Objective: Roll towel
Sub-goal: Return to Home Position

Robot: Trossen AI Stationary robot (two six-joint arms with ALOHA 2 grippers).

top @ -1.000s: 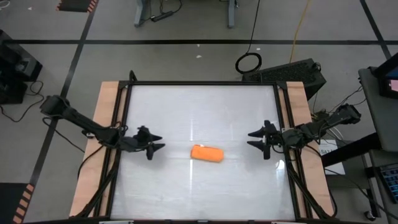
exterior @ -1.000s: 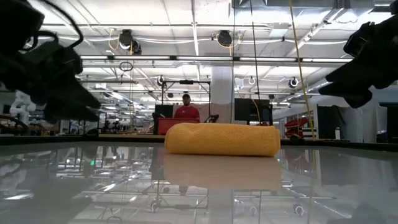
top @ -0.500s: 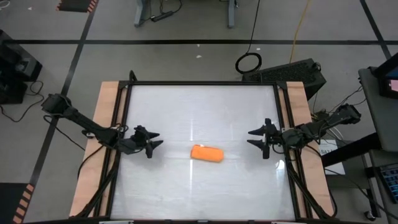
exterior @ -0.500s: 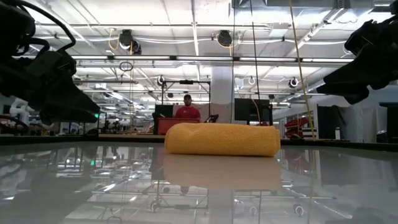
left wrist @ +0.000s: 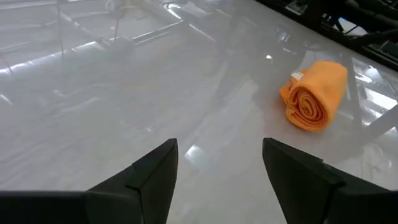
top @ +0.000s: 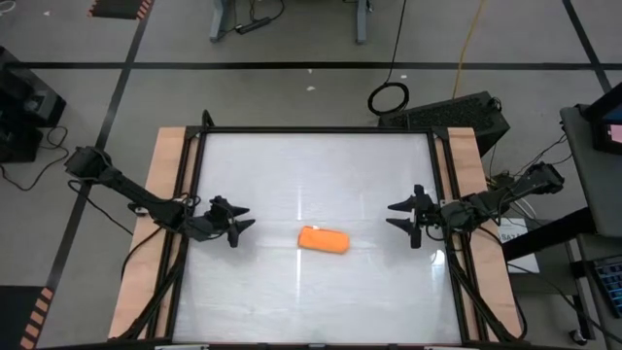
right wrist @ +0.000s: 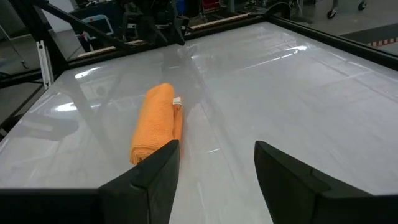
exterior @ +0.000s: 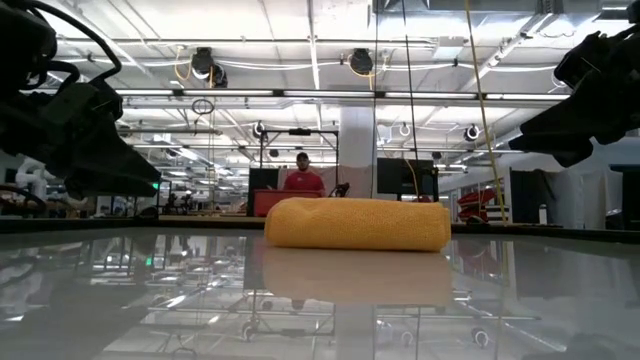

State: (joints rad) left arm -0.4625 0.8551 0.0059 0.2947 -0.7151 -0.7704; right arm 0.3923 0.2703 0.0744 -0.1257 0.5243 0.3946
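Note:
The orange towel lies rolled into a short cylinder on the glossy white table, a little nearer the front edge than the middle. It rests on its side, and its spiral end faces the left arm. My left gripper hovers open to the towel's left, well apart from it, with nothing between its fingers. My right gripper stands open to the towel's right, also apart and empty. In the low view the roll sits between the two dark grippers.
Black frame rails and wooden side boards run along the table's left and right edges. Bare tabletop surrounds the towel on all sides. Beyond the far edge, a person in red stands in the room.
My left gripper has drawn slightly back toward the table's left edge and turned a little at the wrist, then held still. My right gripper has held still. Both have stayed open. The towel has not moved.

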